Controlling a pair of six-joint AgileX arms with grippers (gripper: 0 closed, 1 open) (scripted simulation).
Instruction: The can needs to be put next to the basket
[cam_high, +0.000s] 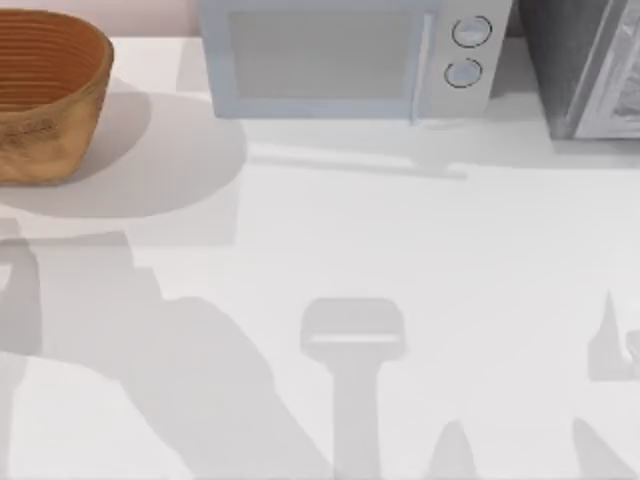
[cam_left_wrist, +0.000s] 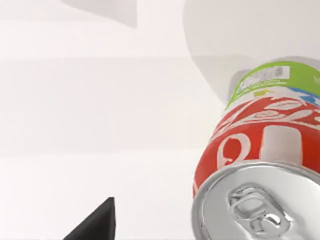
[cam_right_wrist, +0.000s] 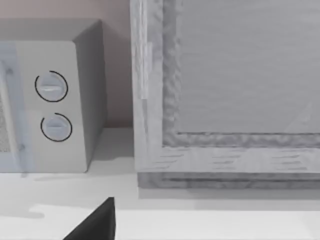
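Note:
The can (cam_left_wrist: 260, 150) looms close in the left wrist view, tilted, its silver top and pull tab nearest, then the red band with white lettering, a blue stripe and the green bottom farthest. A black tip of my left gripper (cam_left_wrist: 95, 225) shows beside it, apart from the can by bare white table. I cannot tell whether the can is held. The basket (cam_high: 45, 95), orange-brown wicker, stands at the table's far left corner in the top view. A black tip of my right gripper (cam_right_wrist: 95, 222) shows in the right wrist view, facing the back of the table.
A white microwave (cam_high: 345, 55) with two round dials stands along the back edge, and a grey box-like appliance (cam_high: 590, 65) at the back right. The white table (cam_high: 400, 230) carries arm shadows across its front half.

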